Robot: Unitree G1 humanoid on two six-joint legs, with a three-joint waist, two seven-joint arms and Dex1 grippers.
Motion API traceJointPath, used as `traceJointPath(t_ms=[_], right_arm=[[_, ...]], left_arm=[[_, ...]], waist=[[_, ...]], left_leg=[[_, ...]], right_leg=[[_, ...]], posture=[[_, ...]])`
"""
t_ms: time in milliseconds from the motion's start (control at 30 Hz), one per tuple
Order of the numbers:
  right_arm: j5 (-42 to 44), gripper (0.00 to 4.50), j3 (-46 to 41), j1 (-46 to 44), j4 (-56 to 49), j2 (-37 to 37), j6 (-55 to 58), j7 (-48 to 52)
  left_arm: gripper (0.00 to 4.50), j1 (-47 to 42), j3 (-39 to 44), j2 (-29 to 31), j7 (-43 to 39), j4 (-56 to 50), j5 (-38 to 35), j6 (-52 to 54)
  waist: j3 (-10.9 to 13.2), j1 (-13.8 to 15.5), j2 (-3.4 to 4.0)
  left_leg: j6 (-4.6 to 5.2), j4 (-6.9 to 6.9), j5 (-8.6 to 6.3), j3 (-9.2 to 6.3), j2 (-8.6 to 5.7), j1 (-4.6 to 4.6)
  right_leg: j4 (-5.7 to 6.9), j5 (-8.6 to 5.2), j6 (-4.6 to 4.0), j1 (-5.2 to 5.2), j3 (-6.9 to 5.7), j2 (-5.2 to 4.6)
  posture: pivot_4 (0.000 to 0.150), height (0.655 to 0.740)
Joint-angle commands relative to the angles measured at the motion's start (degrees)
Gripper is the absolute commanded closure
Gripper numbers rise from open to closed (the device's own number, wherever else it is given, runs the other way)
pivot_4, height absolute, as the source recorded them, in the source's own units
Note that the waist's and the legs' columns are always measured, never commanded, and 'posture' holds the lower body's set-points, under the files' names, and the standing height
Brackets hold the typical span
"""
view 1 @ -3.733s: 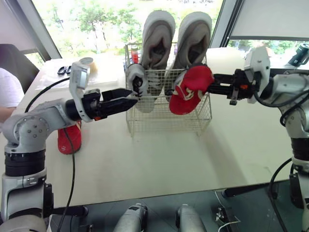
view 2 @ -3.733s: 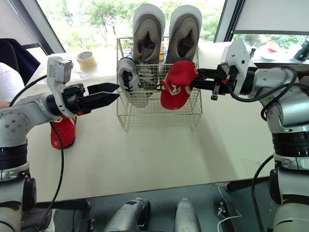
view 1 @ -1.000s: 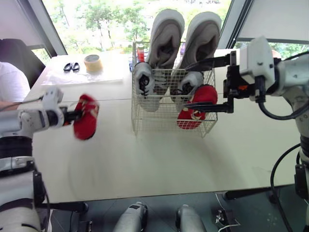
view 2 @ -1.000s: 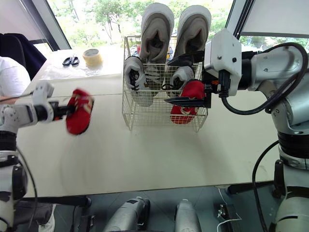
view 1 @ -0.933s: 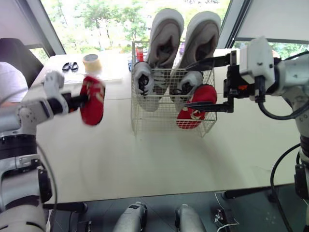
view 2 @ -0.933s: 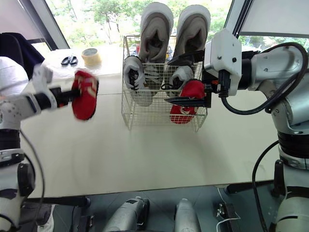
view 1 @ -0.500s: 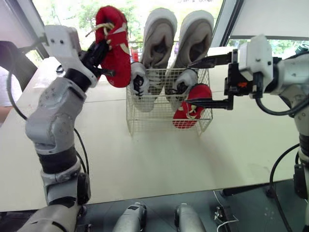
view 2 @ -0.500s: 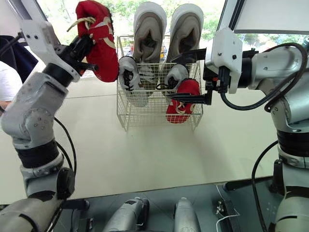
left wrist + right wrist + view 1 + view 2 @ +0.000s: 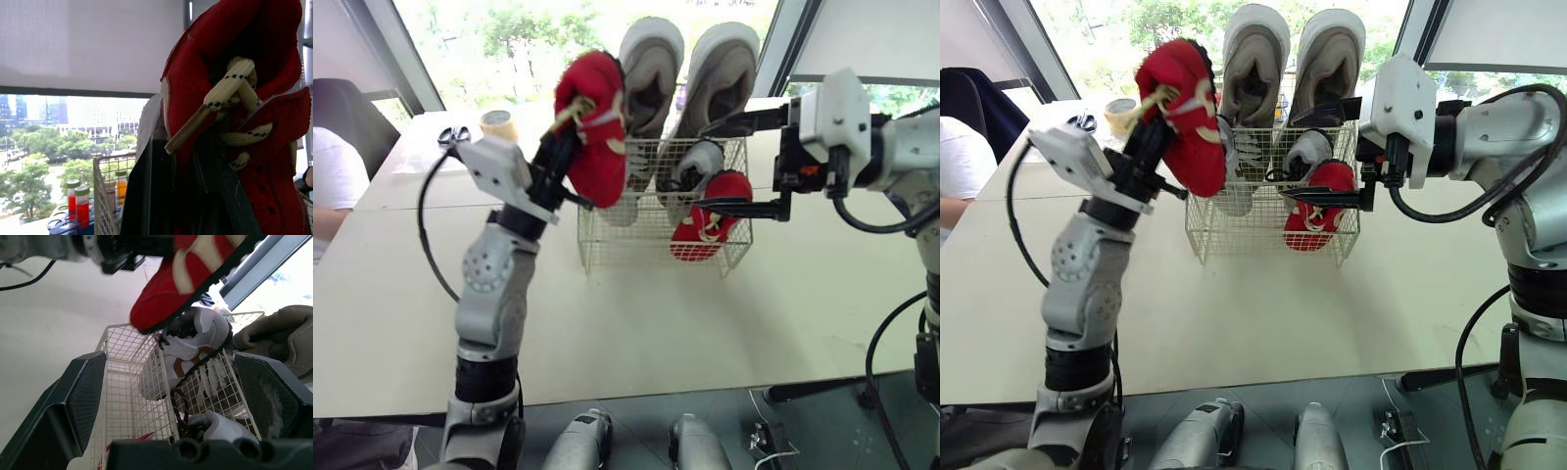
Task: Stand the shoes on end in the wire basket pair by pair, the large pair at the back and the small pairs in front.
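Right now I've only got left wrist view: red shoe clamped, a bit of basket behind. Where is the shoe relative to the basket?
Observer: The red shoe is in the air over the wire basket, at its left side, not inside yet.
Operator: Its mate?
Observer: The other red shoe stands on end at the basket's front right.
Operator: Right arm in the way?
Observer: The right gripper is wide open at the basket's right side, gripping nothing.
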Motion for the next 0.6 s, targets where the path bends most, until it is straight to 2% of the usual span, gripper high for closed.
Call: traceJointPath(t_ms=[33, 267, 367, 600], right_arm=[[0.3, 0.00, -2.3, -0.4, -1.6, -0.5, 0.0, -0.8], [0.2, 0.00, -1.7, -0.5, -1.9, 0.0, 0.2, -1.4], [0.3, 0.00, -1.9, -0.2, -2.3, -0.1, 0.3, -1.6], [0.4, 0.00, -2.5, 0.6, -3.0, -0.6, 0.7, -1.9]], left_arm=[[4.40, 2.4, -2.1, -3.1, -0.3, 6.0, 4.9, -14.6], [4.40, -0.1, -2.6, -7.2, 2.8, 26.9, 13.0, -38.0], [4.40, -1.6, -2.6, -9.3, 3.5, 34.8, 12.9, -45.7], [4.40, 0.5, -3.4, -10.6, 5.9, 45.3, 16.6, -55.1]], waist=[[0.0, 0.0, 0.01], [0.0, 0.0, 0.01], [0.0, 0.2, 0.01], [-0.1, 0.2, 0.03]], left_leg=[[0.00, 0.01, 0.00, 0.00, 0.00, 0.00], [0.02, 0.00, -0.01, 0.00, 0.00, 0.02], [0.03, 0.02, -0.02, 0.00, -0.01, 0.02], [0.14, 0.04, -0.08, -0.01, -0.01, 0.02]], right_leg=[[0.00, 0.00, 0.00, 0.01, 0.00, 0.00], [-0.02, 0.02, -0.02, 0.01, -0.01, -0.01], [-0.02, 0.02, -0.01, 0.03, -0.03, -0.01], [0.00, 0.04, 0.02, 0.04, -0.03, -0.01]], posture=[[0.150, 0.7400], [0.150, 0.7400], [0.150, 0.7400], [0.150, 0.7400]])
